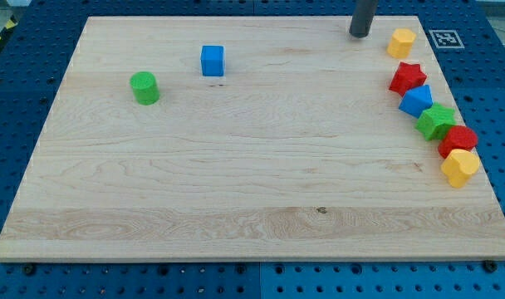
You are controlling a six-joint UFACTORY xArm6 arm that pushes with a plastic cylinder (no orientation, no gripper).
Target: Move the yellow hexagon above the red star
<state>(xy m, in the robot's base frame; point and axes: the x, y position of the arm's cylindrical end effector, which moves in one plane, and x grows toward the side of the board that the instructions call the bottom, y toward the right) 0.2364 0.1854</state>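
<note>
The yellow hexagon (401, 41) sits near the board's top right corner. The red star (408, 78) lies just below it, a small gap between them. My tip (360, 33) is a dark rod touching the board at the view's top, a short way left of the yellow hexagon and apart from it.
Below the red star a row runs down the right edge: a blue block (417, 100), a green star (437, 121), a red block (458, 140) and a yellow block (460, 167). A blue cube (213, 61) and a green cylinder (144, 87) sit upper left on the wooden board (252, 183).
</note>
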